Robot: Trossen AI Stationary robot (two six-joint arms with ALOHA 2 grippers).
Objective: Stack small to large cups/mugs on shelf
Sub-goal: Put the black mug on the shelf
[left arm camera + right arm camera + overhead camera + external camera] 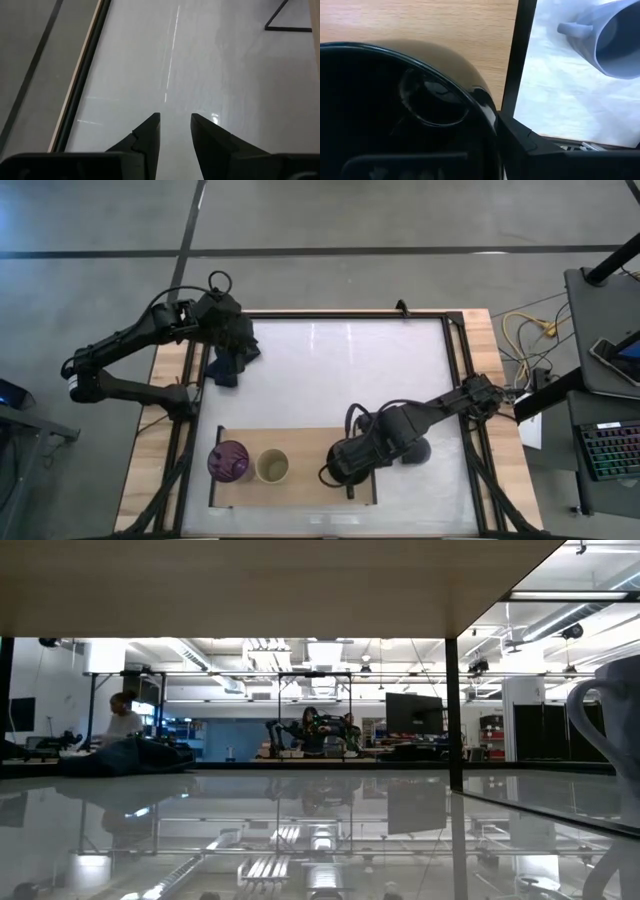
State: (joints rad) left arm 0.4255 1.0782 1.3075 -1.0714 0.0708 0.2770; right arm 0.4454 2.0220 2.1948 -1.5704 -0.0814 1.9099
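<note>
Right claw (345, 465) sits over the right end of the flat light-wood shelf board (310, 442), clamped on the glossy black handled mug (405, 105), which fills the right wrist view. The translucent purple tumbler (229, 460) and beige handleless cup (272, 466) stand at the shelf's left end, so the open slots lie left of the mug. The lavender-grey handled mug (605, 42) waits on the white tabletop (330, 370) just right of the shelf frame, nearer the right arm; left claw (175, 127), fingers apart, idles at the far left over a dark blue cloth (228, 365).

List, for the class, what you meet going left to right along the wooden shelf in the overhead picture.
Purple tumbler → beige cup → bare shelf board → right gripper, carrying the black mug over the shelf's right end.
</note>
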